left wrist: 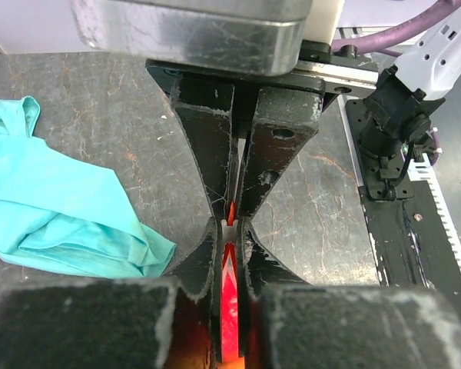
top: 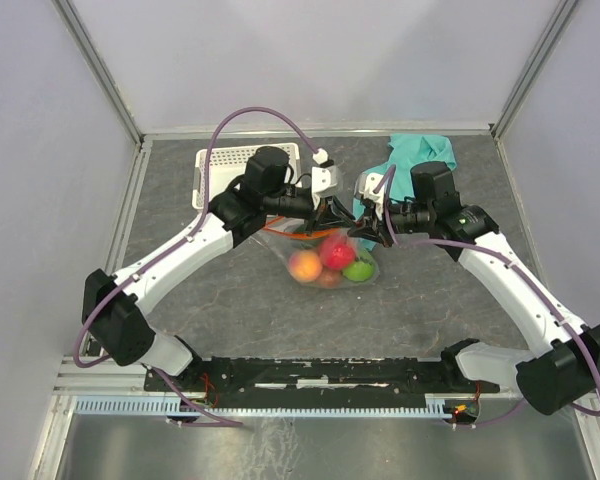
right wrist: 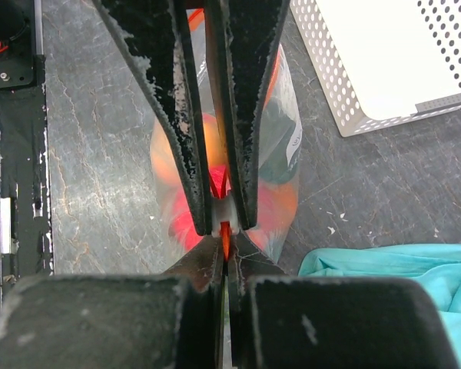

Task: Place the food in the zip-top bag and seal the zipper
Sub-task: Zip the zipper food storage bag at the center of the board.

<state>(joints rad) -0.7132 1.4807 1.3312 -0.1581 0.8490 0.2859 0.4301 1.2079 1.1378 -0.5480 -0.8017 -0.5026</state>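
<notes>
The zip-top bag (top: 325,262) lies mid-table, clear and crinkly, with the food inside: a red piece (top: 337,252), an orange one (top: 305,265) and a green one (top: 358,270) show through. Both grippers meet tip to tip over its mouth. My left gripper (left wrist: 230,231) is shut on the zipper (left wrist: 230,307), the red-orange strip running between its fingers, next to a small white slider piece (left wrist: 232,232). My right gripper (right wrist: 224,240) is shut on the same zipper (right wrist: 225,233) from the opposite side. From above, the left gripper (top: 335,215) and right gripper (top: 363,222) hide only the right end of the strip.
A white perforated basket (top: 220,165) stands at the back left, close behind the left arm. A teal cloth (top: 415,150) lies crumpled at the back right, just behind the right wrist. The black base rail (top: 320,375) runs along the near edge.
</notes>
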